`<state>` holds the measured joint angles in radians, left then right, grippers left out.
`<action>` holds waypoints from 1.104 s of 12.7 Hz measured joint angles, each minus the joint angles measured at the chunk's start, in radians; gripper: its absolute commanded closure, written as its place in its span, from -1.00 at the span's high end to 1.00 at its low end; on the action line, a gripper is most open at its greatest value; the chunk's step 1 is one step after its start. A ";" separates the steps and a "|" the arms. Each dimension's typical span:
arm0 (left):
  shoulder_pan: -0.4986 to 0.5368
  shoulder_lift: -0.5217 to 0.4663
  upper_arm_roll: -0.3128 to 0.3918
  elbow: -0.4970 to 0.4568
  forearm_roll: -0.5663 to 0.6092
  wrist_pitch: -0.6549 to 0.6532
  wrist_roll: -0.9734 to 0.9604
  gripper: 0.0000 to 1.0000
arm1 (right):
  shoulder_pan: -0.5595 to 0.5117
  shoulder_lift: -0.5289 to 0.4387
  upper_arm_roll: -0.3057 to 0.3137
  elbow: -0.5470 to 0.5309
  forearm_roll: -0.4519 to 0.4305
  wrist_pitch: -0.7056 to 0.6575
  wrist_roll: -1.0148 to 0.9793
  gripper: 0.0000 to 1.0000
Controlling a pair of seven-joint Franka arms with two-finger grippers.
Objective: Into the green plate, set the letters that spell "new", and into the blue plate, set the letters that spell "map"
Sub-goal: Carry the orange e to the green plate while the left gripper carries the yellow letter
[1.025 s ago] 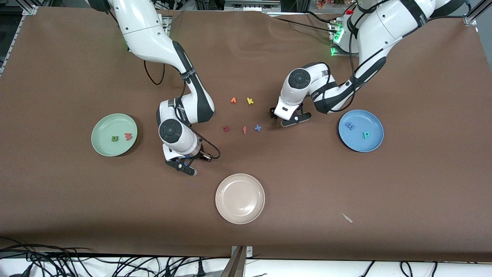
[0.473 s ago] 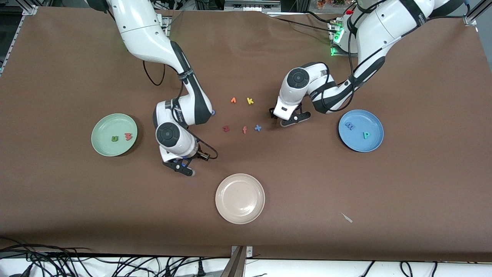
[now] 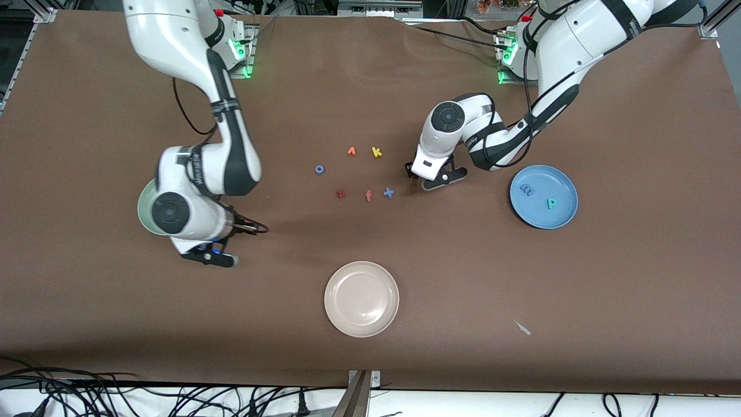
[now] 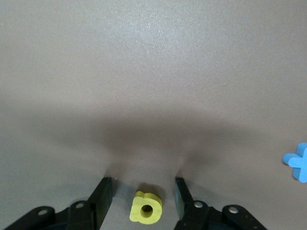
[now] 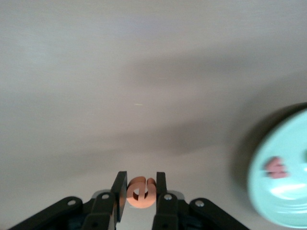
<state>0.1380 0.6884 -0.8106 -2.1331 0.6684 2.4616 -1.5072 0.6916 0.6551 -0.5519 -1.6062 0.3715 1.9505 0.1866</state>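
My right gripper (image 3: 208, 258) (image 5: 141, 184) is shut on the orange e (image 5: 140, 194), above the table beside the green plate (image 3: 143, 205) (image 5: 283, 182). The right arm covers most of that plate in the front view. The pinkish w (image 5: 273, 166) lies in the plate; the olive n is hidden. My left gripper (image 3: 431, 180) (image 4: 143, 188) is low over the table, open, with the yellow a (image 4: 146, 207) lying between its fingers and a gap on each side. The blue plate (image 3: 564, 217) holds the light blue m (image 3: 527, 189) and the teal p (image 3: 552, 203).
Loose letters lie mid-table: an orange one (image 3: 351, 151), a yellow k (image 3: 377, 152), a blue o (image 3: 319, 169), a dark red z (image 3: 340, 194), a salmon f (image 3: 369, 196) and a blue x (image 3: 388, 193) (image 4: 298, 162). A cream-white plate (image 3: 362, 299) sits nearer the front camera.
The right arm has swung from mid-table toward the green plate, carrying the e and uncovering the blue o. The left gripper's fingers have narrowed around the a; that arm barely moved.
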 measured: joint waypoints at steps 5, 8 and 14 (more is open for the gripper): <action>-0.014 0.000 0.001 0.003 0.000 -0.001 -0.020 -0.01 | -0.002 -0.119 -0.093 -0.262 -0.002 0.147 -0.270 -1.00; -0.018 0.000 0.000 0.004 0.000 -0.003 -0.021 -0.36 | -0.002 -0.164 -0.126 -0.437 -0.002 0.309 -0.409 -0.93; -0.021 -0.007 -0.003 0.009 0.000 -0.007 -0.025 -0.91 | 0.000 -0.172 -0.141 -0.494 -0.002 0.328 -0.441 1.00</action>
<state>0.1173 0.6816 -0.8133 -2.1245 0.6684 2.4550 -1.5320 0.6920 0.4827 -0.6933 -2.0998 0.3692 2.2786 -0.2543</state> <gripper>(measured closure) 0.722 0.348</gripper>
